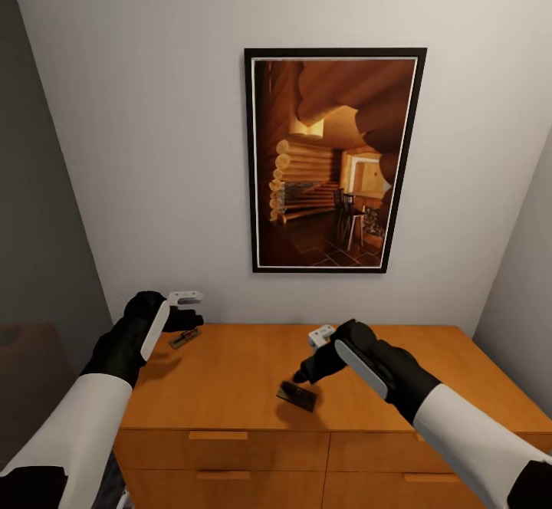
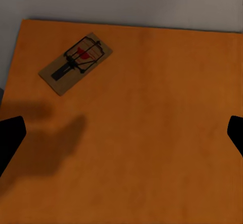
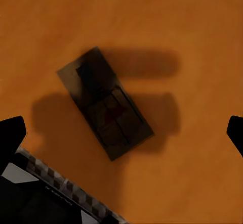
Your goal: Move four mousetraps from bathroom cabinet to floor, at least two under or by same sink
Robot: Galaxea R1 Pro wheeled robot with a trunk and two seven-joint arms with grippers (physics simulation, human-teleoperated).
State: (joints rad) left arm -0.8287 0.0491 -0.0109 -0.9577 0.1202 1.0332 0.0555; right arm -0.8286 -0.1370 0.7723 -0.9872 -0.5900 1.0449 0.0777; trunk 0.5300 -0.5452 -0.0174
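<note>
Two mousetraps lie on top of the orange-brown cabinet. One mousetrap sits near the back left corner, slanted, with its wire parts and a red spot showing. My left gripper hovers open just beside and above it, holding nothing. The other mousetrap lies near the middle front in shadow. My right gripper hangs open directly over this one, a black fingertip on each side and well apart from it.
A large framed picture of a log interior hangs on the pale wall behind the cabinet. Drawer fronts with slim handles face me. A grey wall stands at the left and another wall closes the right corner.
</note>
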